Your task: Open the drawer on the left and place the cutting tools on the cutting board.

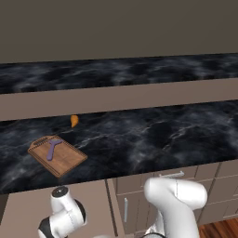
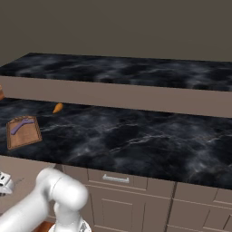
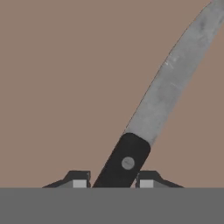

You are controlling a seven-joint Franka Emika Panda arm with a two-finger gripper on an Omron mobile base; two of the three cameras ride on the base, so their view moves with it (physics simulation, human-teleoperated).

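Observation:
In the hand view a small knife (image 3: 166, 87) with a black handle and silver blade lies on the taupe floor of the open drawer (image 3: 61, 78). My gripper (image 3: 113, 182) is shut on the knife's handle, one fingertip on each side. The drawer (image 1: 25, 209) stands pulled out below the counter at the lower left, with my wrist over it. The purple peeler (image 1: 53, 148) lies on the reddish-brown cutting board (image 1: 67, 160) on the counter's left part. The right base view also has the peeler (image 2: 21, 126) on the board (image 2: 28, 137).
A small orange object (image 1: 74, 121) sits on the dark marble counter (image 1: 153, 135) behind the board. A raised back ledge (image 1: 121, 97) runs along the counter. Under the counter are a narrower drawer with a silver handle (image 1: 171, 175) and cabinet doors.

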